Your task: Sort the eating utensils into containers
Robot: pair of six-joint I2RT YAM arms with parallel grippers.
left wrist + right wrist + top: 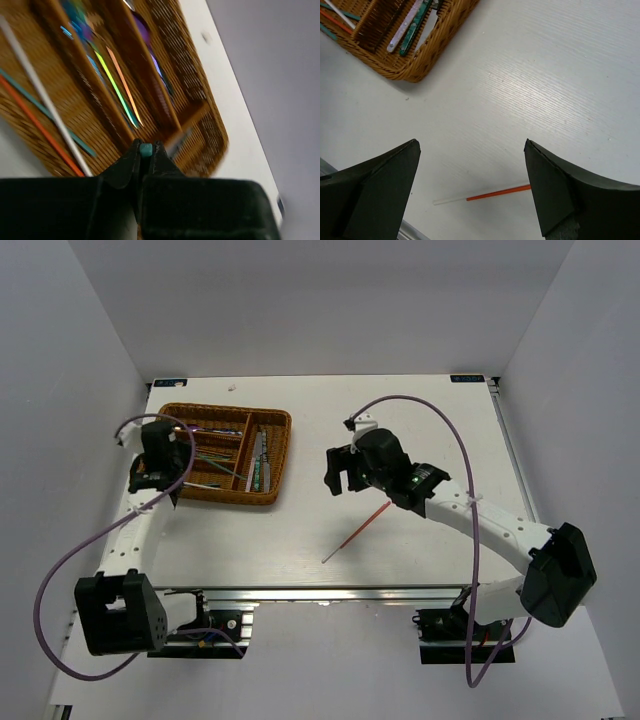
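**Right wrist view: chopstick lying on the table**

You are holding the right gripper [471, 145], jaws spread wide, over the orange chopstick [497, 192], which is lying flat on the table [570, 75], well apart from the wicker tray [228, 497]. It is likely light, stiff, thin and slippery, so pinch it near mid-length. Your left gripper [146, 152] is pinching a teal utensil [145, 148] above the tray.

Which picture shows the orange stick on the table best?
The top view: the whole stick lies in sight on the white table. The right wrist view shows it closer, but one end hides behind a pincer finger. The left wrist view misses it and looks at the tray instead.
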